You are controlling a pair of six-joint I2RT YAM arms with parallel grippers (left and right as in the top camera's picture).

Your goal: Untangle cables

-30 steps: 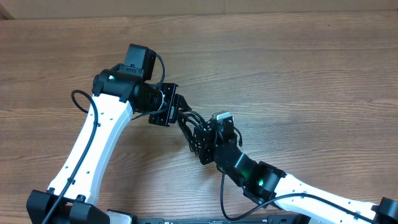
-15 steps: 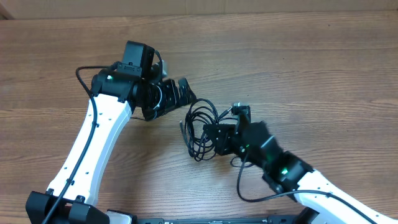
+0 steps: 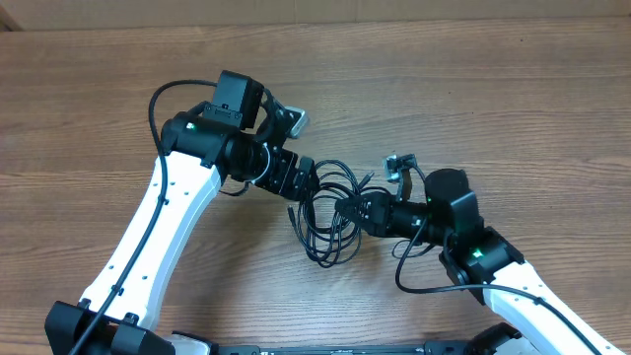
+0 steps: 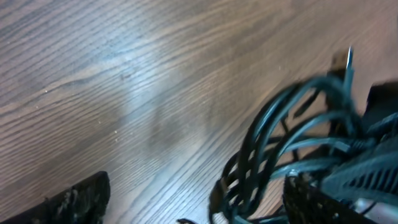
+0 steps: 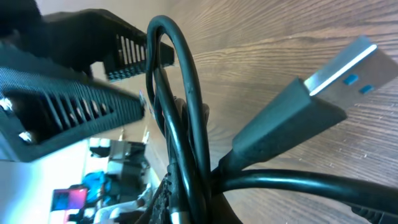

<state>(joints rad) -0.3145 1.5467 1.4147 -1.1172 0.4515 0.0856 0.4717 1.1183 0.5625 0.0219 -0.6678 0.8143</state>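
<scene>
Wood table: your left gripper spread wide, blurred, touching cables; right gripper pinches cables, its fingers hidden behind them.

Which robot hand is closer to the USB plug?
Right. The USB plug pokes up just beside the right gripper holding the cables; the left gripper is at their far side.
</scene>
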